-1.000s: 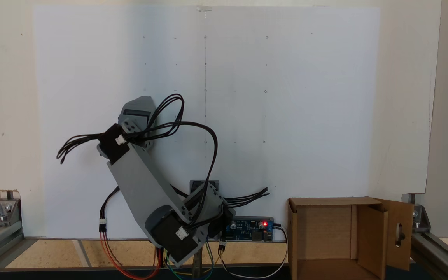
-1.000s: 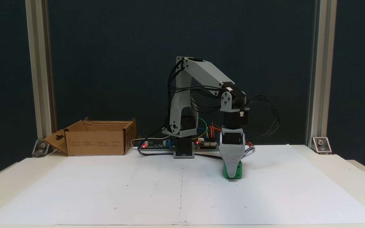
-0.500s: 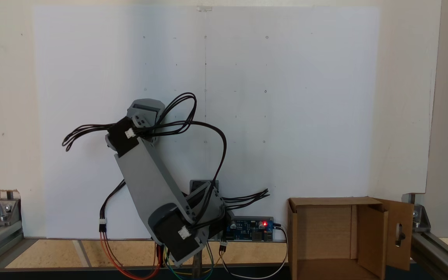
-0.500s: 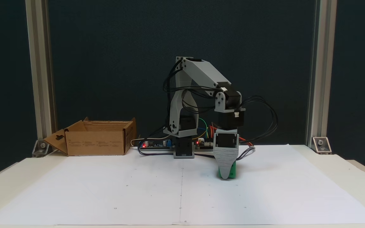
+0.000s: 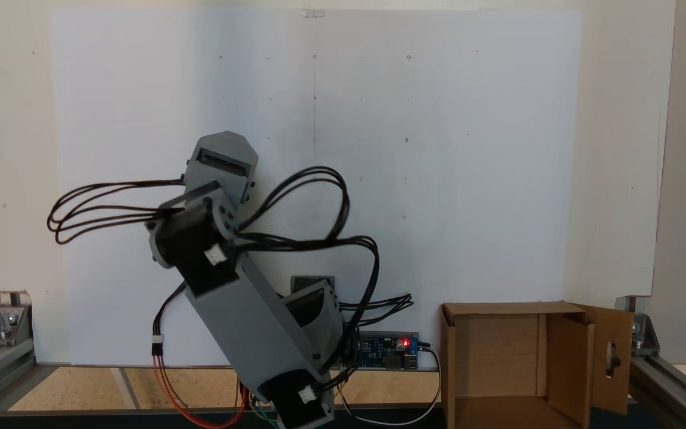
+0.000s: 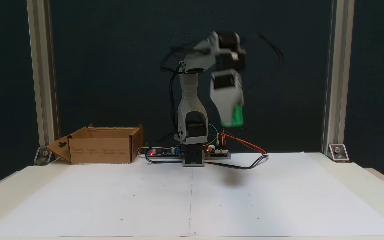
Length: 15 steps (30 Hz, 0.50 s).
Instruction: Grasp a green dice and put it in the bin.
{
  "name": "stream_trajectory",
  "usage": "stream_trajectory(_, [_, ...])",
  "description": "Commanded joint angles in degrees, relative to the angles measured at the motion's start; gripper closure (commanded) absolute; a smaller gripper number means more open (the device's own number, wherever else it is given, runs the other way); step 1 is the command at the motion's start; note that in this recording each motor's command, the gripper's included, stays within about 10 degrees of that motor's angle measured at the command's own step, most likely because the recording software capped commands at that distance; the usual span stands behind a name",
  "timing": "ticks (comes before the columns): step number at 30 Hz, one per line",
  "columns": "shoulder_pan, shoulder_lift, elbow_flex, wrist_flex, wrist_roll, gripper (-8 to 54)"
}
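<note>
The arm is high above the table (image 6: 312, 200) and blurry in a fixed view, so it looks like it's moving fast, and that's the worry: a quick swing over to the bin (image 6: 102, 146) could shake the green dice (image 6: 236, 116) loose if the grip is shallow, or the drop could clip the box wall or a flap and bounce out onto the paper. The bin sits well apart from the pincer, off to the left in that view, next to the electronics board (image 6: 158, 152) by the arm's base. The pincer (image 6: 230, 121) looks clamped on the green dice, which pokes out bright green at its tip, well clear of the table. The blur hides exactly how much of the cube is between the jaws, so the hold can't really be judged.
</note>
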Motion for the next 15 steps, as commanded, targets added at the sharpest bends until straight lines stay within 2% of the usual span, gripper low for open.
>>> stream_trajectory(1, [5.8, 1.7, -2.4, 0.4, -7.6, 33.9])
stream_trajectory(15, [60.7, 3.6, -2.4, -6.5, -33.6, 33.9])
